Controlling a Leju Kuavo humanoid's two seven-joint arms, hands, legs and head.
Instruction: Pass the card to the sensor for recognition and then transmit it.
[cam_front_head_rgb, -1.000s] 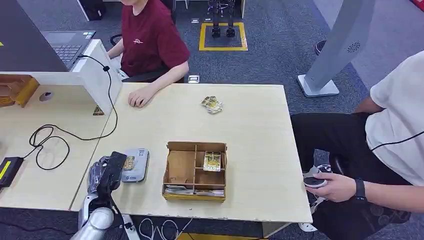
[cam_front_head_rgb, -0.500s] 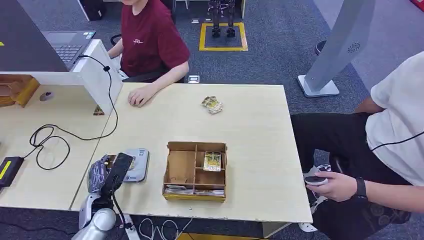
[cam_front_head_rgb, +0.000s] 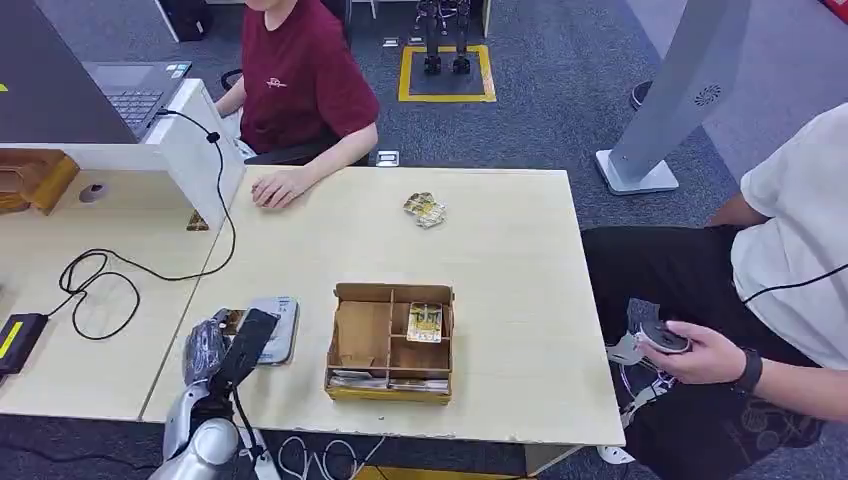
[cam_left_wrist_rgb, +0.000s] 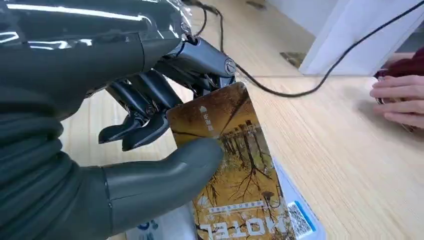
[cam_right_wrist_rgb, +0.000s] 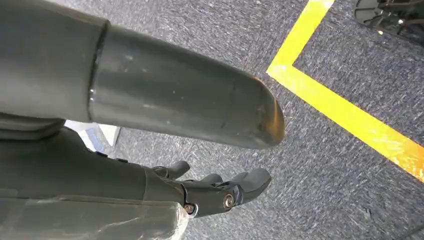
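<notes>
Left hand grasps the yellow-brown hotel card between thumb and fingers, card held just above the flat grey sensor pad left of the open cardboard box. Right hand hangs over grey carpet, fingers loosely apart, holding nothing.

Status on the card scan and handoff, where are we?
Done: the left hand has the card pinched between thumb and fingers. In hand: the card sits just above the grey sensor at the table's near left, so the scan looks underway. Left: passing it on; the person's hand rests across the table. The right hand hangs over the floor.
</notes>
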